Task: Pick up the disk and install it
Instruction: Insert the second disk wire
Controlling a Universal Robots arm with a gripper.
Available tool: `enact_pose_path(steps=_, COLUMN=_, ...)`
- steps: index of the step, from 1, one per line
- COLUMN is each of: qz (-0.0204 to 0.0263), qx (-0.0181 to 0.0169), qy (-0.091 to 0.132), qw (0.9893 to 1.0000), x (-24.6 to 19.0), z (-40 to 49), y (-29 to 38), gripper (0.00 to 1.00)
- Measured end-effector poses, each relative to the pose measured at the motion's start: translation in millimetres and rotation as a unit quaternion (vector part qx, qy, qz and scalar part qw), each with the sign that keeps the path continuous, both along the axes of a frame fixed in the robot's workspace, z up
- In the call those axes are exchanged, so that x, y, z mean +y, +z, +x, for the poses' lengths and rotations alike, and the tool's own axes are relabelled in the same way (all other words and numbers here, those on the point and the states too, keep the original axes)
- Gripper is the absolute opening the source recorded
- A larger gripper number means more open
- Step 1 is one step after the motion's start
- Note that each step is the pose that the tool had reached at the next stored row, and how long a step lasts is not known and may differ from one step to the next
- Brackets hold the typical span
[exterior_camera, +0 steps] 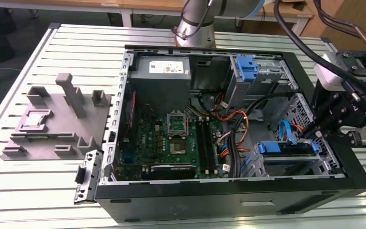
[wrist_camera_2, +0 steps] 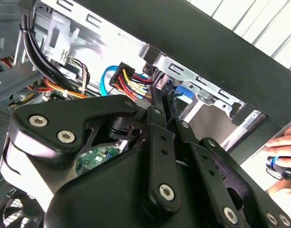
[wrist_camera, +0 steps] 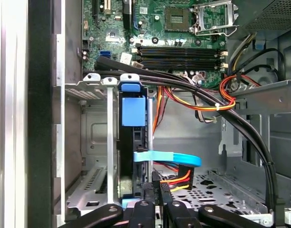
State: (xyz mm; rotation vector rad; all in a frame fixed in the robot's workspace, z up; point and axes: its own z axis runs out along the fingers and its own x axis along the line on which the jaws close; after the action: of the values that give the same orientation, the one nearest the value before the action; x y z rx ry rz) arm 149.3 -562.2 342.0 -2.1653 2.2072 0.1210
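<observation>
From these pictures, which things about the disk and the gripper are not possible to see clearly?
- Disk: in the first wrist view it stands edge-on in the drive cage; its face and label are hidden.
- Disk in the exterior view: the gripper and cables cover part of it, so whether it is fully seated cannot be told.
- Gripper in the second wrist view: its own body hides the jaw tips; what they close on is unclear.

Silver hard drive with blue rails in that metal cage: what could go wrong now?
The gripper sits right beside a flat blue ribbon cable and red-and-yellow wires, so it might snag them. The silver hard drive with blue rails stands edge-on in the grey metal cage; a skewed push could jam it. A person's hand rests near the black computer case and could get bumped.
</observation>
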Motion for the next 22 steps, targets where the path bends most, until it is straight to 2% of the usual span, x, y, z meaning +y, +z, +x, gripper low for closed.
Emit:
enact_pose_path(steps=2, qz=0.0, qx=-0.0008, qy=0.0, qw=1.0, x=-2.0, z=-1.0, y=0.1, gripper=0.16)
enact_pose_path(steps=6, qz=0.0, qx=-0.0055, qy=0.003, qw=1.0, x=-3.9, z=-4.9, y=0.1, gripper=0.16)
enact_pose_path(steps=11, qz=-0.0001, qx=-0.0175, qy=0.008, qw=0.9998, x=-4.8, z=-7.4, y=-0.5, gripper=0.16)
enact_pose_path(steps=15, qz=-0.0002, qx=-0.022, qy=0.015, qw=0.9996, x=-7.6, z=-11.8, y=-1.6, gripper=0.16)
enact_pose_path(steps=16, qz=-0.0003, qx=-0.0285, qy=0.024, qw=0.9993, x=-9.1, z=-12.9, y=-3.3, gripper=0.16)
enact_pose_path(steps=22, qz=-0.0002, qx=-0.0336, qy=0.031, qw=0.9989, x=-11.3, z=-17.6, y=-3.8, gripper=0.16)
